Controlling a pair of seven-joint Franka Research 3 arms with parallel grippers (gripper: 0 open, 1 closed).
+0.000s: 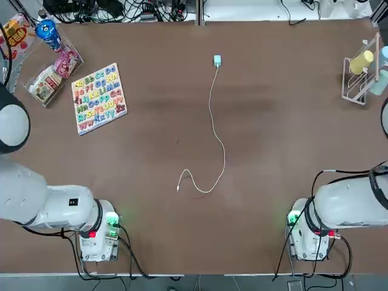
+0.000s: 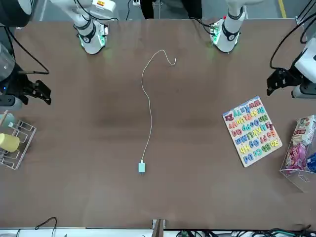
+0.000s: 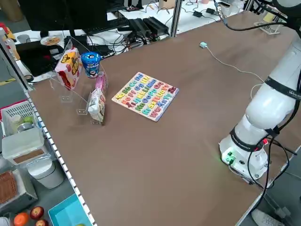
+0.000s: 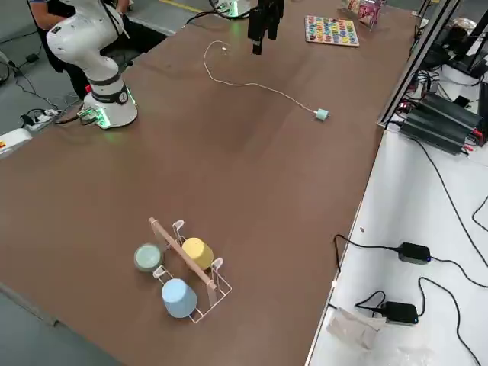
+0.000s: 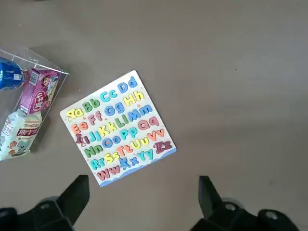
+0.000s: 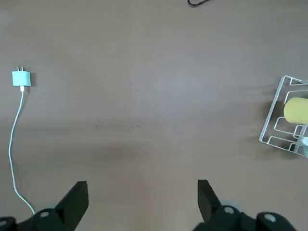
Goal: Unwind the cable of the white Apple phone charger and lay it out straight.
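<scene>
The right jaws (image 6: 143,192), empty and wide apart, hang to the right of the charger (image 1: 217,60) and look nearer than the left jaws (image 5: 144,192), also open and empty, off to its left; the cable (image 1: 224,159) runs from the charger towards the arms' bases, its loose end hooking left.

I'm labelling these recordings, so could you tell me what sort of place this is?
Probably a robotics lab: two robot arms, a monitor and tangled black cables around the table.

Letter board (image 5: 118,128), 10 o'clock from table centre: "Aa" through "Zz". Pink snack pack (image 5: 39,90), farther 10 o'clock: word unclear.
</scene>
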